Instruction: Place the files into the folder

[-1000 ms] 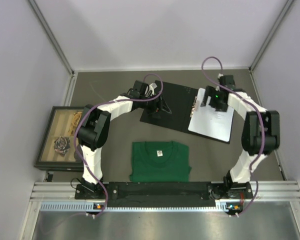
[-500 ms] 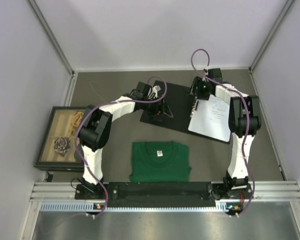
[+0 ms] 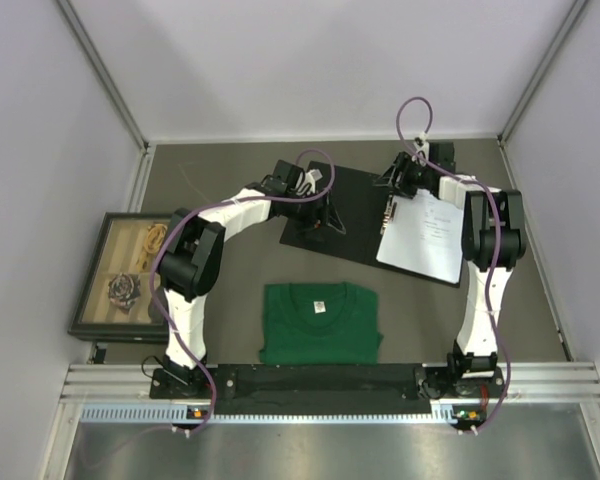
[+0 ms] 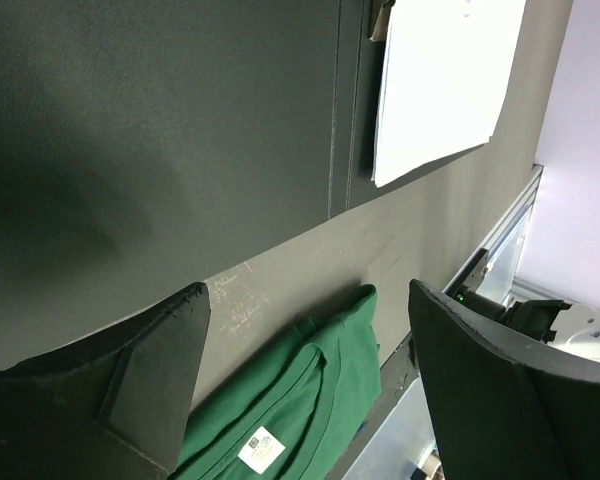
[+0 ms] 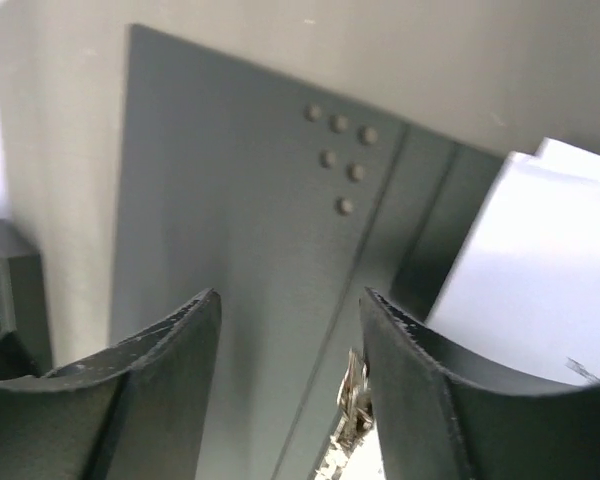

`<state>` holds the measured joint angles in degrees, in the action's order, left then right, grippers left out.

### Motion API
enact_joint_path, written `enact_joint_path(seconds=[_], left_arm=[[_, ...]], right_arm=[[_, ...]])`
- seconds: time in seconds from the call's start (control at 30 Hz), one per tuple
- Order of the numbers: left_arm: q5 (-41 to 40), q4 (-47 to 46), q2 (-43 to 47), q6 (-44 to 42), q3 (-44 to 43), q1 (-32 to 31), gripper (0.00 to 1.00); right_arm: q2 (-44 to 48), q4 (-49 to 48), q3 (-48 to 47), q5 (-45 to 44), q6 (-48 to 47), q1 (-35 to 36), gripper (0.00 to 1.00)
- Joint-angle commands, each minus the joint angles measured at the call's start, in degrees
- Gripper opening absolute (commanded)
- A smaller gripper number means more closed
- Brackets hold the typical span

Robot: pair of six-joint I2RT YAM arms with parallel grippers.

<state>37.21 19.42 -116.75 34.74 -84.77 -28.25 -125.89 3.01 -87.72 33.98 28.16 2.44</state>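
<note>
White printed paper sheets [image 3: 427,235] lie on right half of open flat black folder [image 3: 352,205]. Left gripper [image 4: 305,375] wide, empty, over left half. Right gripper [image 5: 290,365] partly spread, empty, above metal clip [image 5: 350,415].

The left arm [image 3: 185,265] stands up from its near base, folds at the elbow and reaches far and to the right. The left gripper [image 3: 323,214] points downward, its jaws spread wide. The right arm [image 3: 500,240] stretches straight to the far side, the wrist bent to the left. The right gripper [image 3: 394,186] has its jaws partly apart.
</note>
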Motion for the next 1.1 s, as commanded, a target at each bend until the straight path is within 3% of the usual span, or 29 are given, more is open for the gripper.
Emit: enact_joint_path(seconds=[0.0,0.4,0.7,0.93,1.07], left_arm=[[-0.38,0.09,3.54,-0.29,0.04,-0.05,0.85],[-2.93,-6.50,9.34,3.23,9.44,-0.14,0.85],[-4.34,-10.28,12.77,4.63,15.25,-0.23,0.85],[-8.11,-9.24,15.68,3.23,15.79,-0.58,0.85],[-8.91,-8.17,13.40,3.40,12.62,-0.93,0.84]], right_arm=[[1.16,-7.57,1.58,7.15,2.16,-0.50,0.56],[7.75,-6.44,8.26,9.62,0.14,-0.24,0.55],[14.43,3.93,12.13,3.82,-3.73,3.01,0.57],[25.50,9.47,20.99,-10.39,6.98,3.10,0.61],[28.33,13.49,21.99,-12.79,16.02,3.27,0.61]])
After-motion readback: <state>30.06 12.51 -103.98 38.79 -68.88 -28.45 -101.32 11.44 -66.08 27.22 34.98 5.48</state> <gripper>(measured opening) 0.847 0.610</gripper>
